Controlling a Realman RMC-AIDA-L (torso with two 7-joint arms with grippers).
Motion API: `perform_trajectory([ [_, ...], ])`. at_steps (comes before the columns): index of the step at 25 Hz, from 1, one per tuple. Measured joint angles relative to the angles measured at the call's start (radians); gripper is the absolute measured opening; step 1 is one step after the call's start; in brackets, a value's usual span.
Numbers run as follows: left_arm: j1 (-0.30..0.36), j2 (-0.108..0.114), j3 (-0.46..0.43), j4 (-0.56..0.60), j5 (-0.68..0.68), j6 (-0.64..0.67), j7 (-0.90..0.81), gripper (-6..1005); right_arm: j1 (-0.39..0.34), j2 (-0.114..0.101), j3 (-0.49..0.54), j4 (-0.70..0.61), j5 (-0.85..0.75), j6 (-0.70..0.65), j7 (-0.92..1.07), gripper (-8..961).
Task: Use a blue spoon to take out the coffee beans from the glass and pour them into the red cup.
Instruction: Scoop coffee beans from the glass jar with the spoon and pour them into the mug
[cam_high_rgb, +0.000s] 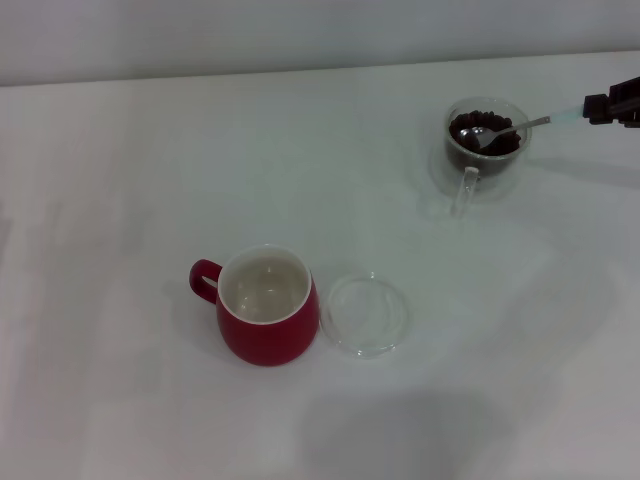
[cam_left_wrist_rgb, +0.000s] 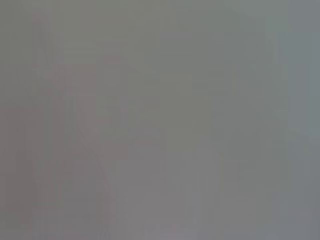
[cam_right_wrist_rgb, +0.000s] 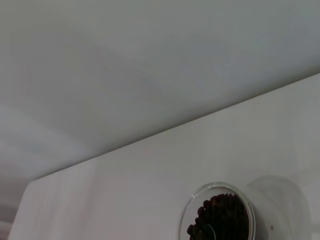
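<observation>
only the head view shows right gripper (cam_high_rgb: 598, 106) fingers clamped on the blue spoon (cam_high_rgb: 520, 127) in the glass (cam_high_rgb: 484, 146).

The glass (cam_high_rgb: 478, 146), a clear mug with its handle toward the near edge, stands upright at the far right, holding dark beans (cam_high_rgb: 483, 131). The spoon (cam_high_rgb: 510, 129) lies slanted across its rim, metal bowl in the beans, pale blue handle out to the right. The red cup (cam_high_rgb: 266, 318), white inside, stands upright well apart at near centre, handle to the left.
</observation>
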Motion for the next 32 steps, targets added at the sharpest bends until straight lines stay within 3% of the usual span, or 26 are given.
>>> perform_trajectory([
  [18, 0.015, 0.003, 0.011, -0.001, 0.008, -0.005, -0.006, 892, -0.015, -0.004, 0.005, 0.001, 0.004, -0.033, 0.091, 147],
  [32, 0.022, 0.006, 0.011, -0.01, 0.019, -0.003, -0.025, 893, -0.044, 0.003, 0.083, 0.001, 0.006, -0.038, 0.115, 146],
])
